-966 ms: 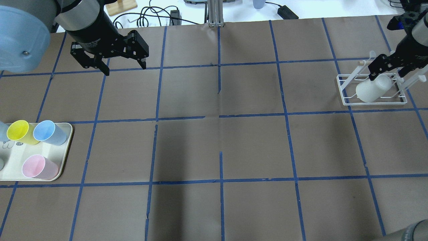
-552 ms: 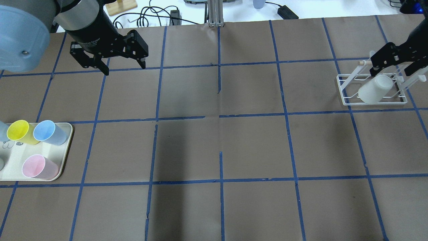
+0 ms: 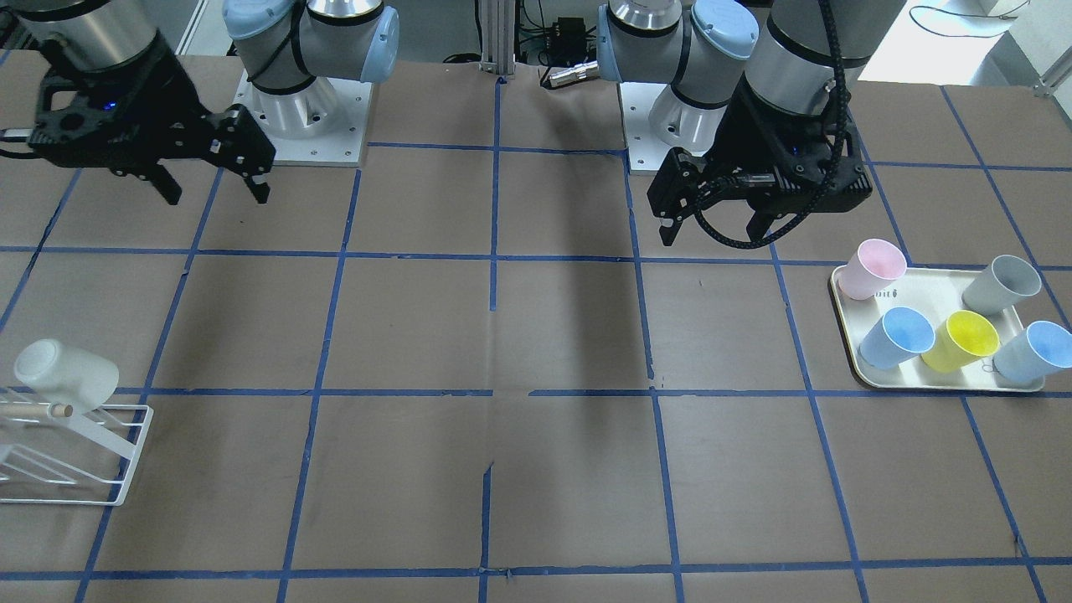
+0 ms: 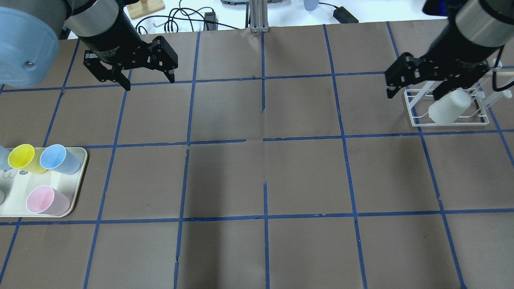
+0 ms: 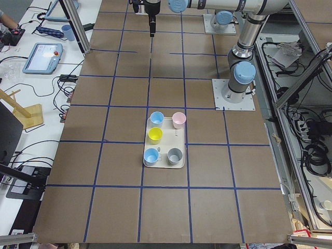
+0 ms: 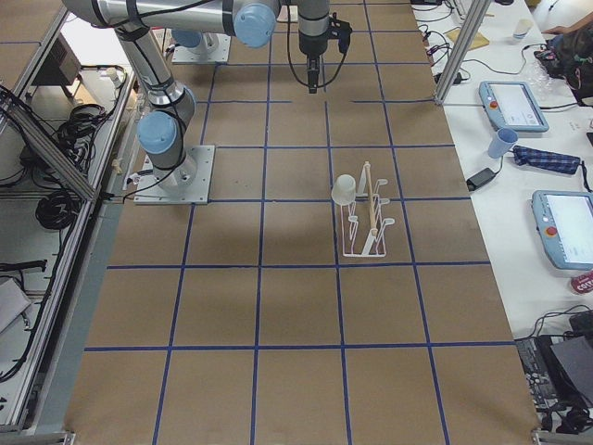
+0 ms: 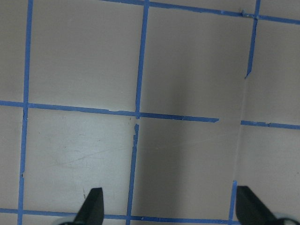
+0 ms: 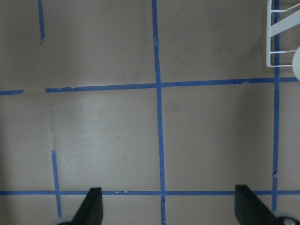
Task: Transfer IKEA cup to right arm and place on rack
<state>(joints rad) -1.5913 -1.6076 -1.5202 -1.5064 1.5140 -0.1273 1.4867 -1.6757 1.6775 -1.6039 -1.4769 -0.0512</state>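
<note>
The cream-white IKEA cup [image 4: 449, 106] lies tilted on a prong of the white wire rack [image 4: 413, 114] at the table's far right. It also shows in the front view [image 3: 67, 375] on the rack [image 3: 109, 494], and in the exterior right view [image 6: 345, 189]. My right gripper [image 4: 413, 96] is open and empty, raised, with its tips over bare table and apart from the cup. It shows open in the front view [image 3: 218, 199] too. My left gripper [image 4: 150, 85] is open and empty above the far-left table. The right wrist view catches a rack corner [image 8: 276, 28].
A beige tray [image 4: 78, 180] at the near left holds a pink cup [image 4: 42, 199], a yellow cup [image 4: 24, 156], two blue cups [image 4: 56, 157] and a grey cup [image 3: 1001, 283]. A metal post [image 4: 259, 16] and cables stand at the far edge.
My right gripper has left the cup on the rack and has risen and moved left toward the table's middle. The cup stays on the rack. The left arm has not moved.
</note>
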